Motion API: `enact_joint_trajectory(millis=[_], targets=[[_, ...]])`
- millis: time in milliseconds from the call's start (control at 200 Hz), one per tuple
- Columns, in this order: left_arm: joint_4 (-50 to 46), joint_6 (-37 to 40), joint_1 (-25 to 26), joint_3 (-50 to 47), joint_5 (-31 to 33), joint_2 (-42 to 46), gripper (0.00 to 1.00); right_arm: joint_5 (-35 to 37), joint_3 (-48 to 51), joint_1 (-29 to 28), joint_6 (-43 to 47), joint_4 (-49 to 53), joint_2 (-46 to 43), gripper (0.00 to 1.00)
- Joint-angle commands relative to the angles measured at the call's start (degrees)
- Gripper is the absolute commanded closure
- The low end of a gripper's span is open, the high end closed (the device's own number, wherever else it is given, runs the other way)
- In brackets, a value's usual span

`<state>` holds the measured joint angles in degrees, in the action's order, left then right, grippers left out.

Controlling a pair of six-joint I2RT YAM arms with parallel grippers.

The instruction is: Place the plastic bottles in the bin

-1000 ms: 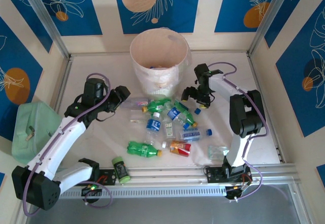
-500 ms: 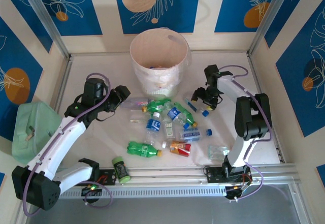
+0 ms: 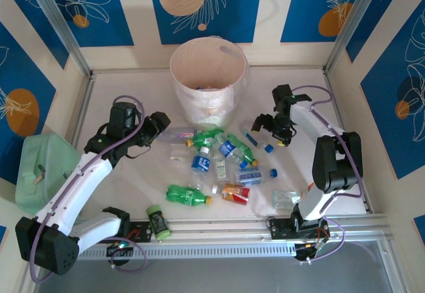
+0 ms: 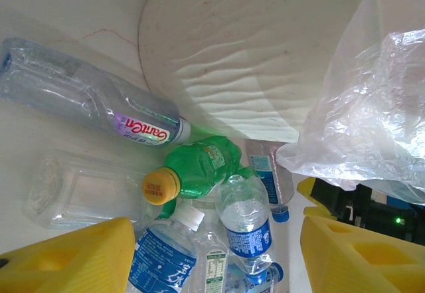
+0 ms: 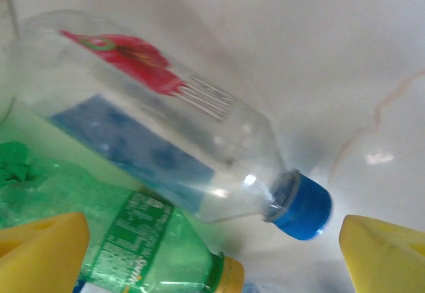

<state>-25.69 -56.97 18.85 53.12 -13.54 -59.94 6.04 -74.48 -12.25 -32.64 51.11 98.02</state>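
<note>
The cream bin (image 3: 208,74) with its bag liner stands at the back centre; its wall (image 4: 246,60) and hanging liner (image 4: 372,107) loom close in the left wrist view. Plastic bottles lie heaped in front of it: green ones (image 3: 211,135) (image 3: 188,195), blue-labelled clear ones (image 3: 201,162), a red-orange one (image 3: 234,193). My left gripper (image 3: 161,124) is open at the heap's left end, beside a long clear bottle (image 4: 93,103). My right gripper (image 3: 269,131) is open over a clear blue-capped bottle (image 5: 166,133) and a green bottle (image 5: 133,240), touching neither.
A mint-green boxy container (image 3: 40,173) sits at the far left. A dark jar with a green lid (image 3: 157,221) lies by the left base. A flat clear scrap (image 3: 285,198) lies near the right arm. A clear plastic tub (image 4: 86,190) lies beside the heap.
The right arm has swung to the right, carrying its open gripper away from the bin's side to the heap's right end. The left arm has not moved.
</note>
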Motion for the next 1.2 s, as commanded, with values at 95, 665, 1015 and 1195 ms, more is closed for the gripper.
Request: enact_joint_trajectory(millis=[95, 665, 1015, 1195], targets=[[0.4, 0.0, -0.6, -0.2, -0.6, 1.4, 0.33, 8.2, -6.1, -4.5, 3.3, 1.9, 6.3, 0.00], [0.0, -0.2, -0.6, -0.8, -0.3, 2.1, 0.33, 6.9, -6.6, -2.2, -0.4, 0.9, 12.8, 0.21], [0.6, -0.3, -0.6, -1.1, -0.8, 2.2, 0.33, 6.7, -10.3, 0.2, -1.6, 3.4, 16.5, 0.17], [0.5, 0.0, -0.6, -1.1, -0.7, 2.5, 0.33, 5.6, -12.3, 0.8, -1.4, 3.8, 19.4, 0.29]])
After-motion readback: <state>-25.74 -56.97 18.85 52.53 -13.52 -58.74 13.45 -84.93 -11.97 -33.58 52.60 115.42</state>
